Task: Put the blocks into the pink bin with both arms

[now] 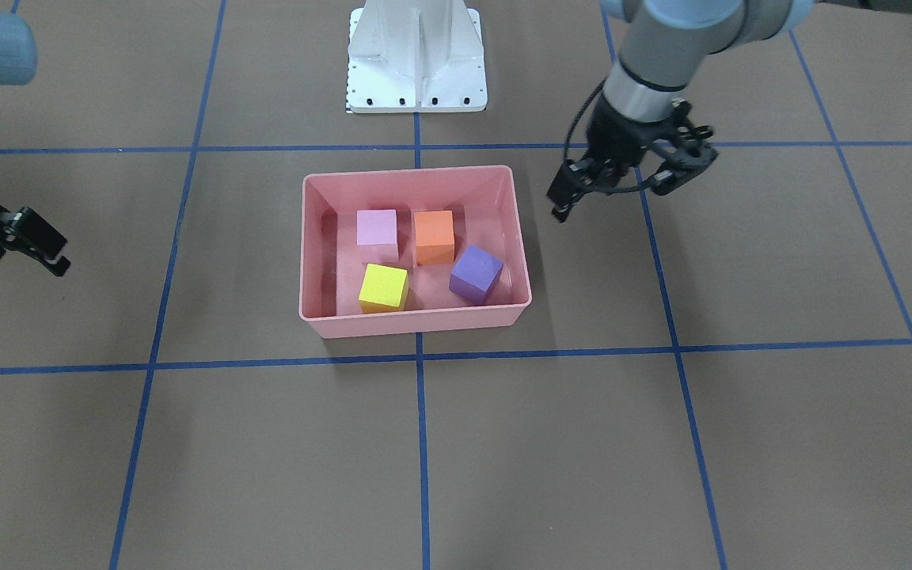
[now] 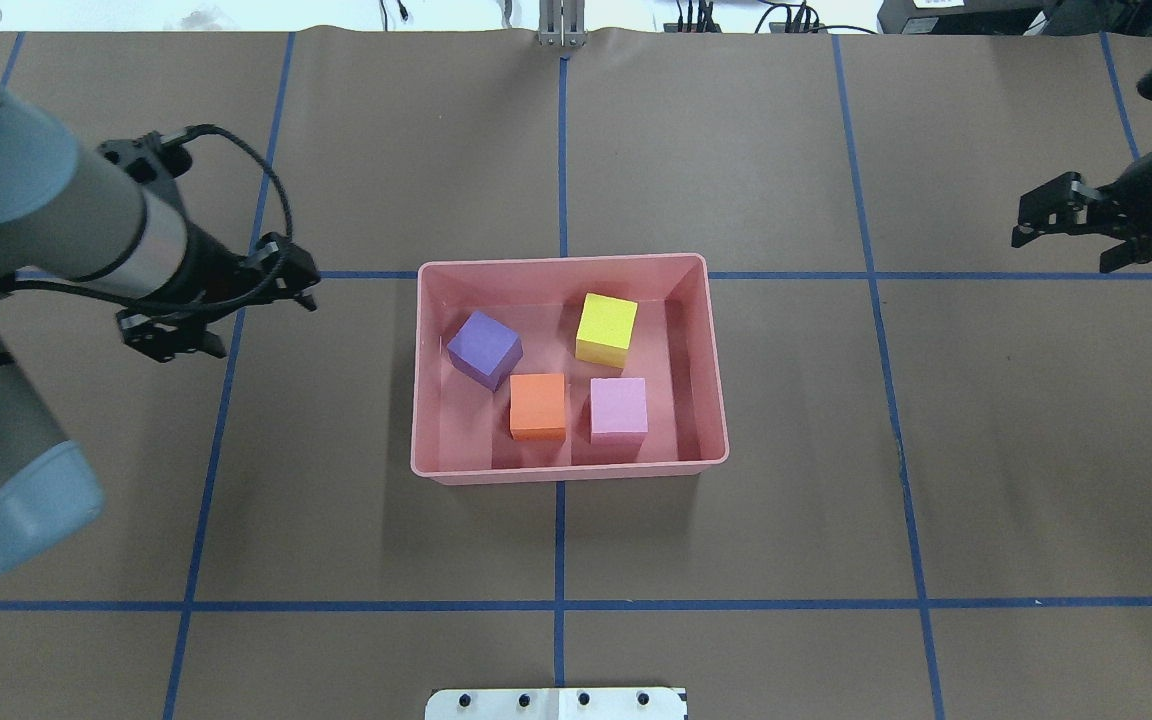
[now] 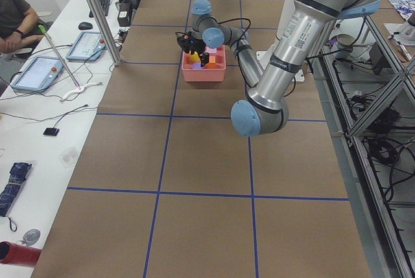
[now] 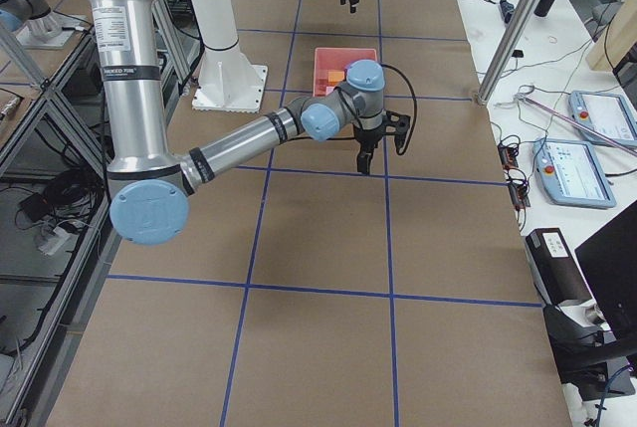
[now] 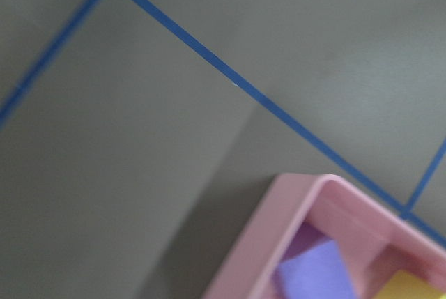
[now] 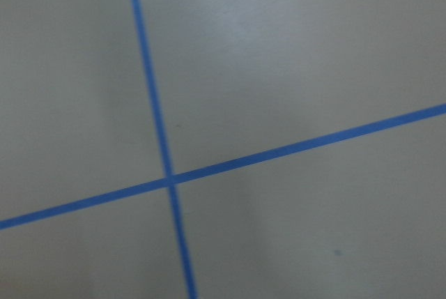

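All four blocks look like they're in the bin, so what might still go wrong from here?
1. The left gripper hangs open just off the side of the bin; a sweep toward the bin might knock it.
2. The cable looping off the left wrist might snag when that arm moves.
3. The purple block sits askew near a low wall; a jolt to the bin may shift it.

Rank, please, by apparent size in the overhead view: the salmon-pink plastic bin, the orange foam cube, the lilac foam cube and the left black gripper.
Salmon-pink plastic bin
Left black gripper (nearer camera, so unsure)
Orange foam cube and lilac foam cube look alike
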Tool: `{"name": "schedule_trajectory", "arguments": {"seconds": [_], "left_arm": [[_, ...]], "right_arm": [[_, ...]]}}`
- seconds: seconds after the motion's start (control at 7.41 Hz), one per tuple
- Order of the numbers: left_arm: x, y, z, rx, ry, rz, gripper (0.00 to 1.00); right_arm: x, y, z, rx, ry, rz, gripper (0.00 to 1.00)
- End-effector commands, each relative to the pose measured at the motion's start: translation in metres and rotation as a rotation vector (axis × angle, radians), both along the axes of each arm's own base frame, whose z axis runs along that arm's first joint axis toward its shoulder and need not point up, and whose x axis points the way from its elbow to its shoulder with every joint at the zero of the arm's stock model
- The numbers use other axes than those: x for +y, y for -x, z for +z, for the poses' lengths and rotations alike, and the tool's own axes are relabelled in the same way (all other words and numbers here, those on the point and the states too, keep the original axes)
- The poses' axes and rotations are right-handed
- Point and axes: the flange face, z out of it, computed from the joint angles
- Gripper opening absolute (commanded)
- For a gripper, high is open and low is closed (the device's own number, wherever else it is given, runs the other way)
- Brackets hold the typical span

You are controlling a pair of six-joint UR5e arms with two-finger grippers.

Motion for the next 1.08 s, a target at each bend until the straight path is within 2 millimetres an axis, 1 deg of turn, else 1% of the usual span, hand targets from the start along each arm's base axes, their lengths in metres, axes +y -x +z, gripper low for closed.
{"name": "schedule_trajectory", "arguments": {"seconds": [0.0,0.13,0.27,0.4,0.54,0.67,0.81,0.94], "left_arm": [[0.008,0.099,0.076,-0.101,-0.226,0.238,1.0],[-0.009,0.156,0.121,-0.082,-0.278,0.329,1.0],[-0.024,0.209,0.171,-0.081,-0.33,0.392,1.0],[-0.038,0.255,0.223,-0.101,-0.385,0.449,1.0],[-0.044,0.288,0.27,-0.121,-0.397,0.483,1.0],[-0.047,0.312,0.299,-0.134,-0.412,0.502,1.0],[-0.048,0.314,0.304,-0.138,-0.401,0.5,1.0],[-0.047,0.316,0.309,-0.14,-0.377,0.49,1.0]], "right_arm": [[0.025,-0.065,0.068,0.052,-0.078,-0.084,1.0],[0.02,-0.099,0.102,-0.002,-0.067,-0.125,1.0],[0.018,-0.132,0.138,0.003,-0.102,-0.164,1.0],[0.018,-0.149,0.164,0.021,-0.123,-0.197,1.0],[0.017,-0.155,0.187,0.03,-0.126,-0.23,1.0],[0.014,-0.155,0.204,0.037,-0.117,-0.283,1.0],[-0.005,-0.164,0.195,0.048,-0.103,-0.316,1.0],[-0.021,-0.164,0.186,0.059,-0.11,-0.386,1.0]]}}
